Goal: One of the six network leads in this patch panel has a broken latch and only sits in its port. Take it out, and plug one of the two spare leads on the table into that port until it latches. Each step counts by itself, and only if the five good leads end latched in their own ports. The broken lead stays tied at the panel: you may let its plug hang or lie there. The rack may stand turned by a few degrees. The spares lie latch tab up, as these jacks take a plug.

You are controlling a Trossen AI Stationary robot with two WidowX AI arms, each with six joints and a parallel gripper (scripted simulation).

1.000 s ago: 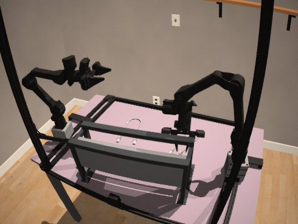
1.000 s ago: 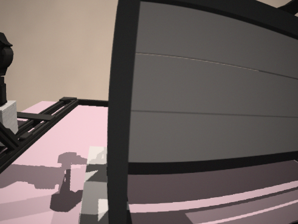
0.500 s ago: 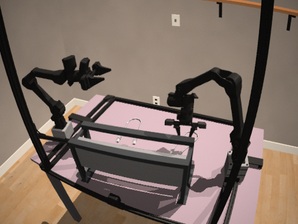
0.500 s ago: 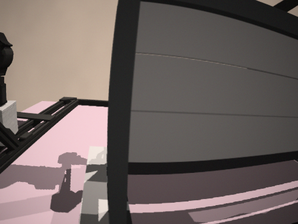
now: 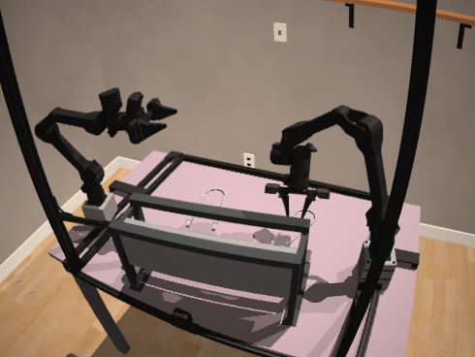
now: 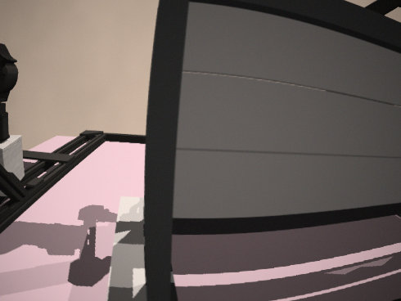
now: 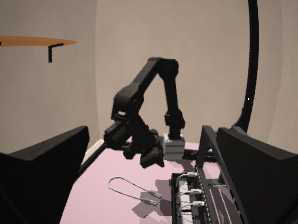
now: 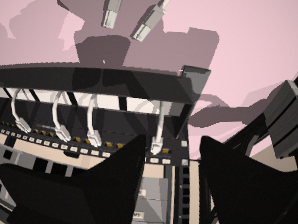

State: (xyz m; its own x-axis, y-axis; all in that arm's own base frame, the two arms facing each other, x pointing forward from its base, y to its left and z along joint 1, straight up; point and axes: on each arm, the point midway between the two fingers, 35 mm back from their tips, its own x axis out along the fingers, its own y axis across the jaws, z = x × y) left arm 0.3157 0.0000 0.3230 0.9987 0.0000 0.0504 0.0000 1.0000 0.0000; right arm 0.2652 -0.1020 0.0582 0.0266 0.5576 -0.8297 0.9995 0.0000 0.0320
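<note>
Beneath beige walls; pink table (image 5: 388, 213) (image 6: 119, 172) (image 7: 90, 200) (image 8: 250, 30)

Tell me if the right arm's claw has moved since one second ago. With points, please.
Yes. In the top view, the right claw (image 5: 296, 216) (image 8: 173, 141) has risen, away from the rack's top bar (image 5: 218, 211).
</note>
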